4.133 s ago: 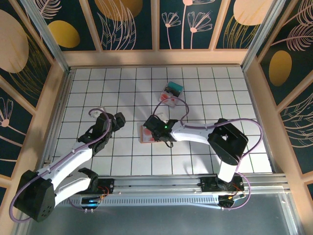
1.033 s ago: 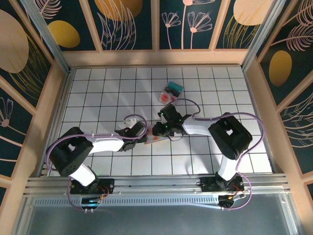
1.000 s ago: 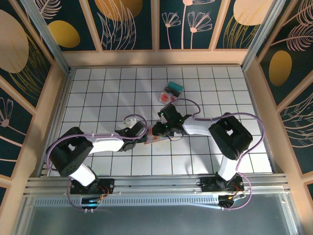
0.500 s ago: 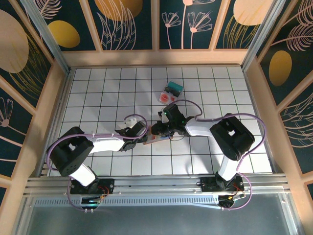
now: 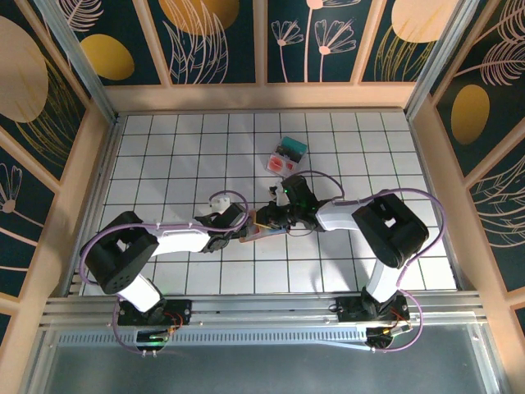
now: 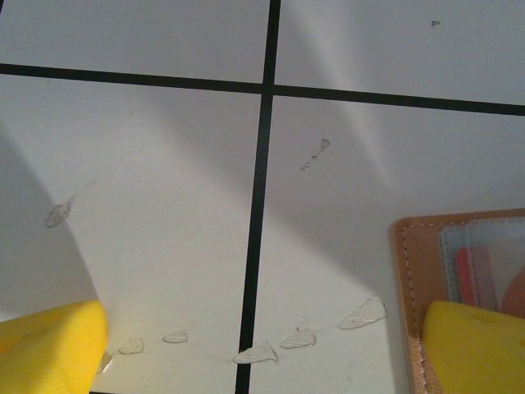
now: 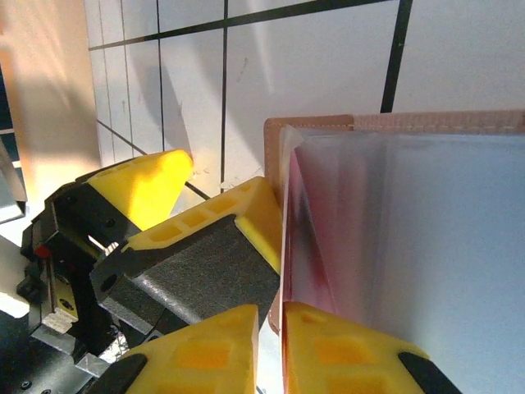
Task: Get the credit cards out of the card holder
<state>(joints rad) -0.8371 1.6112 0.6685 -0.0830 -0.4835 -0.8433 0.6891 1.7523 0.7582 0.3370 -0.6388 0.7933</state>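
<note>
Where the two grippers meet near the middle of the white gridded table [image 5: 164, 156], the card holder [image 5: 264, 233] lies with its long axis almost along the 9-to-3 line of the overhead view. Its 3 o'clock end is tipped slightly away from the arm bases. Which way its tab faces we cannot make out.

The left gripper [image 5: 241, 234] sits at the holder's 9 o'clock end. The right gripper [image 5: 276, 219] is over its 12-to-1 o'clock edge. A clear plastic box [image 5: 287, 154] with red and teal contents stands apart at 1 o'clock from the holder.

The left wrist camera gives us what the overhead view cannot. There the left jaws are spread wide. One yellow pad [image 6: 49, 353] is over bare tile at 7 o'clock of that view. The other pad [image 6: 480, 349] rests on the holder's stitched tan corner at 5 o'clock, beside a clear pocket showing grey and red cards [image 6: 472, 271].

From the right wrist camera we see the right fingers [image 7: 344, 353] nearly together. The thin edge of a glossy sheet [image 7: 410, 230], grey with a red blush, runs into the slit between them, but they do not pinch it yet. Whether it is a card or a pocket leaf we cannot tell. The sheet stands just off the holder's tan rim. The left gripper's nearer yellow fingertip meets that rim from 9 o'clock.
</note>
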